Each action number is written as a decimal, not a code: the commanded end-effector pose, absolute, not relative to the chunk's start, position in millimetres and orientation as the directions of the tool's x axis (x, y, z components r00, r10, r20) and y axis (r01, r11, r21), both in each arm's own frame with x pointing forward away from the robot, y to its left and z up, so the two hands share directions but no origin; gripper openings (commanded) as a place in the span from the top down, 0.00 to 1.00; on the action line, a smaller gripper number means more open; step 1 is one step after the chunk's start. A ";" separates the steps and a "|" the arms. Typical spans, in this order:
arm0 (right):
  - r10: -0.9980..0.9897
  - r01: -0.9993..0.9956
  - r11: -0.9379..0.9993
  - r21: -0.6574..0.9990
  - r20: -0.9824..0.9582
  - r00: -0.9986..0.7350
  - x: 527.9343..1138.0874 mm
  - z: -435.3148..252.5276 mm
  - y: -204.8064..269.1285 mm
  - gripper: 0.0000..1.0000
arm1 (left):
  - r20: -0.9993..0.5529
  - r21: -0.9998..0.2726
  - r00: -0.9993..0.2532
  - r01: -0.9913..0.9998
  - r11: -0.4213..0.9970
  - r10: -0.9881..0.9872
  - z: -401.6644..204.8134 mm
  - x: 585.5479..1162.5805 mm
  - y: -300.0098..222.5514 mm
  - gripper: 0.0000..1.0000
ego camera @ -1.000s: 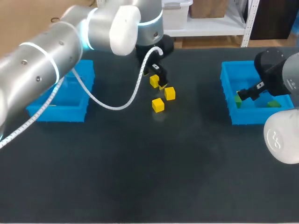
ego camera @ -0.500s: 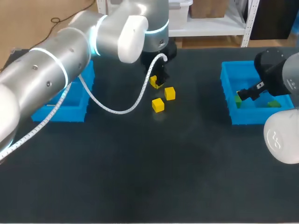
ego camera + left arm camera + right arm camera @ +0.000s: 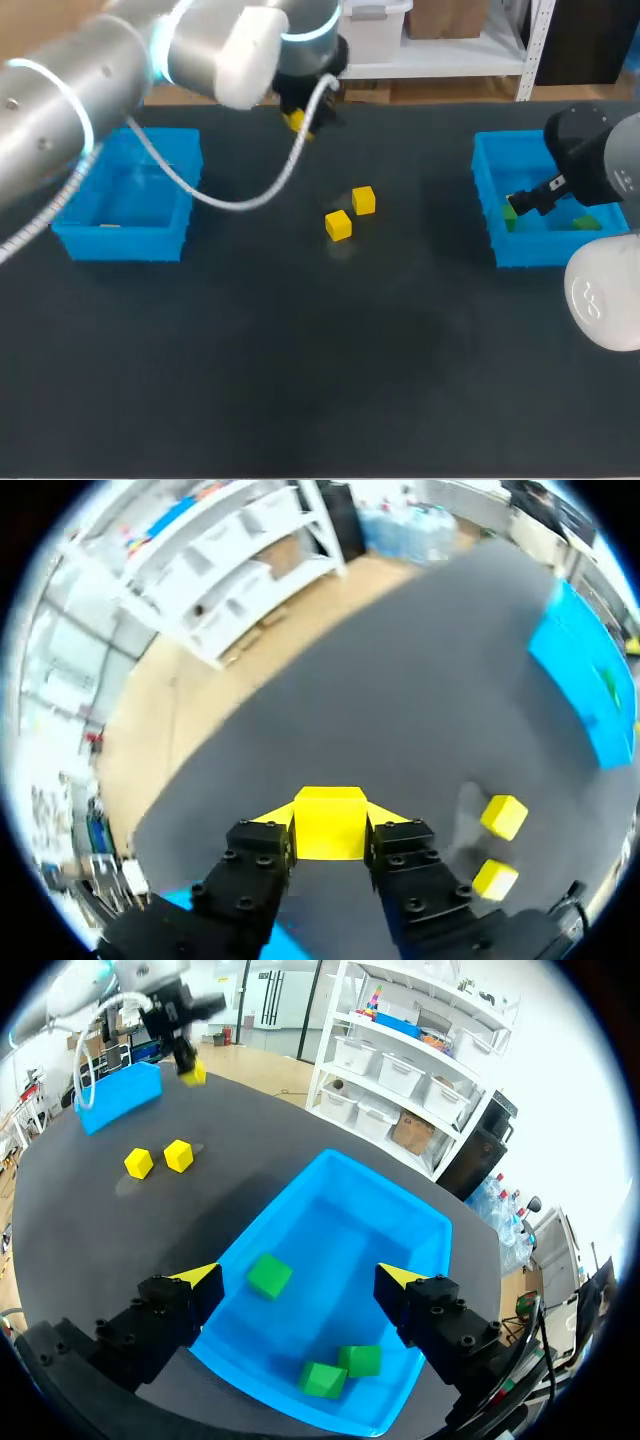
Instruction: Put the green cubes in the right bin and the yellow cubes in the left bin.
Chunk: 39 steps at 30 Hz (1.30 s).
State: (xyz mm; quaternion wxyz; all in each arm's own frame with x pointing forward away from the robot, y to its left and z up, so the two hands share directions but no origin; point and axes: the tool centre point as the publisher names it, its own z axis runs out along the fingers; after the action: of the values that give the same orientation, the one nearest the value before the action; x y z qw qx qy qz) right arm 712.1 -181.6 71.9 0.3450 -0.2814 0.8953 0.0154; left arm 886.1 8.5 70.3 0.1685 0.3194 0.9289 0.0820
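Observation:
My left gripper (image 3: 299, 118) hangs above the table's back edge, left of centre, shut on a yellow cube (image 3: 295, 122). The left wrist view shows that cube (image 3: 330, 823) clamped between both fingers. Two more yellow cubes (image 3: 363, 200) (image 3: 338, 225) lie mid-table; they also show in the left wrist view (image 3: 503, 816) (image 3: 494, 879). My right gripper (image 3: 300, 1278) stands open over the right bin (image 3: 350, 1215), nothing between its fingers. Three green cubes (image 3: 269, 1274) (image 3: 360, 1360) (image 3: 322, 1380) lie inside that bin. In the head view the right gripper (image 3: 526, 200) hovers at the bin's left side.
The blue left bin (image 3: 120, 242) stands at the table's left and the blue right bin (image 3: 545, 252) at its right. A white cable loops down from my left arm over the table, between the left bin and the loose cubes.
My left gripper closed on the rearmost yellow cube and lifted it up and back toward the left. My right arm stayed where it was.

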 end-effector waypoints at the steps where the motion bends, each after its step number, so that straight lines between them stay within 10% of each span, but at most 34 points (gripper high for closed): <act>1: -0.494 -0.513 0.842 -0.169 -0.625 -0.604 711.8 72.0 -181.2 0.00 | -0.511 0.284 -0.710 0.393 0.874 0.485 133.3 812.8 92.1 1.00; 23: -0.494 -0.513 0.842 -0.169 -0.625 -0.604 711.8 72.0 -181.2 0.00 | -0.425 0.206 -0.897 0.038 0.978 0.124 89.9 731.1 233.5 1.00; 24: -0.494 -0.513 0.842 -0.169 -0.625 -0.604 711.8 72.0 -181.2 0.00 | -0.417 0.206 -0.900 0.042 0.978 0.126 88.0 731.5 232.4 0.96; 25: -0.494 -0.513 0.842 -0.169 -0.625 -0.604 711.8 72.0 -181.2 0.00 | -0.417 0.205 -0.900 0.042 0.978 0.126 87.1 732.3 230.8 0.67; 26: -0.494 -0.513 0.842 -0.169 -0.625 -0.604 711.8 72.0 -181.2 0.00 | -0.417 0.195 -0.900 0.048 0.980 0.127 87.5 733.4 228.8 0.00; 39: -0.494 -0.513 0.842 -0.169 -0.625 -0.604 711.8 72.0 -181.2 0.00 | -0.516 0.178 -0.800 0.251 0.952 0.307 137.6 765.1 150.1 0.00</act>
State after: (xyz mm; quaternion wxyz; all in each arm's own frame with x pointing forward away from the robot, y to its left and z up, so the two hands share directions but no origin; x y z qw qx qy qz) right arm 712.1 -181.6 71.9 0.3450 -0.2814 0.8953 0.0154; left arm 769.0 164.7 131.8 0.2340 0.1193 0.9629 0.0614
